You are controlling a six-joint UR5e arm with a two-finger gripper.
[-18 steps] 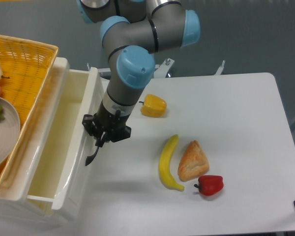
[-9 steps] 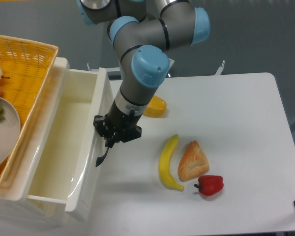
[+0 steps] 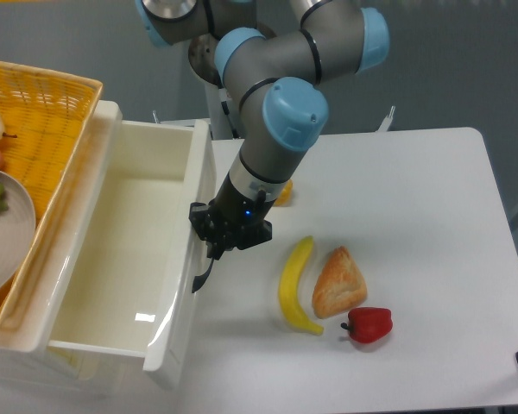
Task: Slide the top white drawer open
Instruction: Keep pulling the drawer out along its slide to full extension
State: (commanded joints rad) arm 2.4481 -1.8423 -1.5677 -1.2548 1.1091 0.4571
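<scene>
So from my feed the top white drawer (image 3: 112, 259) is pulled well out of the cabinet at the table's left edge, and I can see right down into its deep tray, with a bit of glare on the floor of it. Its front panel sticks out over the table's left side, and the curved black handle (image 3: 203, 274) pokes off that front.

My gripper (image 3: 214, 250) is right at the upper end of that handle, jaws clamped on it as far as I can tell, with the arm (image 3: 281, 121) slanting in from the top of the view.

Over the cabinet on the far left there's the yellow wicker basket (image 3: 43, 112), with a plate (image 3: 4, 241) in it.

On the table (image 3: 414, 216), a banana (image 3: 294, 285) lies just right of the gripper, and a pastry (image 3: 337, 282) is right beside the banana. A red pepper (image 3: 369, 324) sits near the front edge, just below the pastry. A yellow pepper (image 3: 282, 193) is mostly hidden behind the arm
</scene>
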